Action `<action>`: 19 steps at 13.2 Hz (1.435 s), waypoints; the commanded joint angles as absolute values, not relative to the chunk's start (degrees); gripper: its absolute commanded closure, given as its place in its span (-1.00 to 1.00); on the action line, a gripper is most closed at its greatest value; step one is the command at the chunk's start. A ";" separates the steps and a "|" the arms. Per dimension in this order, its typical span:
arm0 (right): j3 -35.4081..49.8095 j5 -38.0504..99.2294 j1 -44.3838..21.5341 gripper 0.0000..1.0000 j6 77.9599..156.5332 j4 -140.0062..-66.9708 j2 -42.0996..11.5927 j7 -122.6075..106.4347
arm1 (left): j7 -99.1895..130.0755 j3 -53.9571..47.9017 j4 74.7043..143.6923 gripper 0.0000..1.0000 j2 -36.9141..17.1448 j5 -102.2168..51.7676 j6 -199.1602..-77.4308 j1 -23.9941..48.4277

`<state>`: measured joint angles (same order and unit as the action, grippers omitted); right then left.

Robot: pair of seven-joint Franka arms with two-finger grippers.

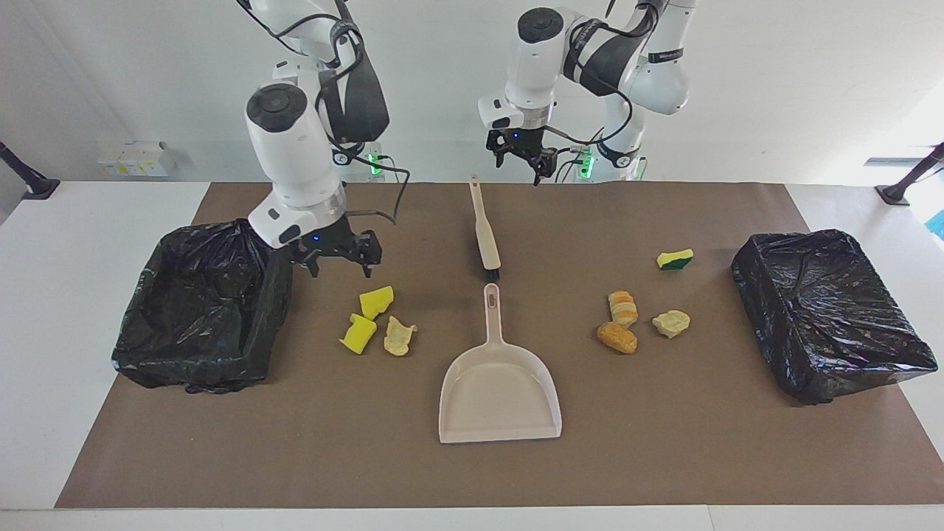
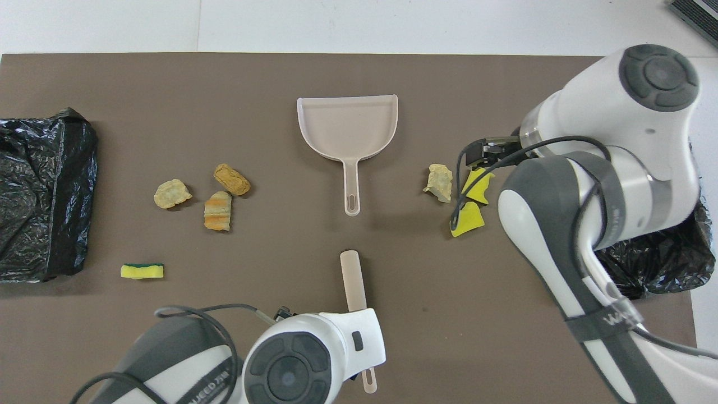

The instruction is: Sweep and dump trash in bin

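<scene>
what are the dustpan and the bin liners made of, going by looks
Dustpan: likely beige plastic, smooth and matte, moulded in one piece with a slotted handle. Bin liners: thin black plastic film, glossy, with crinkled folds catching the light.

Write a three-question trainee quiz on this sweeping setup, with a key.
1. True or false: the dustpan already holds trash.
2. How many scraps lie at the left arm's end of the table?
3. Which gripper hangs over the hand brush: A) left gripper, B) right gripper?

Key:
1. False; the pan is bare.
2. Four: green-faced sponge, three bread pieces.
3. A; the right gripper is over the yellow sponge chunks beside a black-lined bin.
</scene>
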<state>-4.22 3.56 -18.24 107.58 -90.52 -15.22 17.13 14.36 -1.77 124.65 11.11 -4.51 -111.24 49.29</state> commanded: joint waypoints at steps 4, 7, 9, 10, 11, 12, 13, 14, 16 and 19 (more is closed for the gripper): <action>-2.64 6.68 -25.13 -1.00 109.86 -76.99 -28.73 29.35 | 37.58 -0.62 135.52 -1.00 9.41 -4.75 -128.56 61.15; -1.58 12.10 -25.75 -1.00 110.04 -77.43 -30.14 30.49 | 51.30 -0.53 136.85 -1.00 5.20 -4.48 -137.09 64.95; -1.58 12.57 -29.34 -1.00 111.26 -77.52 -32.33 34.17 | 52.03 -0.53 137.11 -1.00 3.09 -3.61 -138.86 65.04; -1.58 12.57 -30.31 -1.00 112.23 -77.95 -32.87 34.36 | 52.90 -0.53 137.98 -1.00 2.38 -1.69 -140.78 65.13; -1.58 12.57 -31.45 -1.00 113.28 -78.05 -33.74 34.54 | 55.43 -0.53 138.16 -1.00 2.03 0.94 -141.41 65.21; -1.67 12.48 -32.42 -1.00 114.51 -78.05 -34.18 34.45 | 57.11 -0.53 138.16 -1.00 2.11 3.40 -140.89 65.39; -1.58 12.22 -32.34 -1.00 114.96 -78.05 -34.19 34.37 | 57.91 -0.53 138.16 -1.00 2.20 5.08 -140.19 65.91; -1.58 11.96 -32.34 -1.00 115.48 -78.13 -34.28 33.41 | 59.31 -0.53 138.16 -1.00 2.28 6.14 -140.01 65.92; -1.67 11.69 -31.91 -1.00 119.34 -79.18 -34.10 28.41 | 62.48 -0.53 138.16 -1.00 2.64 7.99 -140.10 65.92; -1.67 10.73 -32.08 -1.00 120.76 -81.82 -33.84 25.41 | 65.39 -0.53 138.16 -1.00 2.90 10.79 -140.62 65.92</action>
<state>-2.11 11.33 -32.31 118.66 -79.89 -34.04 27.69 62.62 -1.57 136.91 1.39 7.94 -139.82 64.40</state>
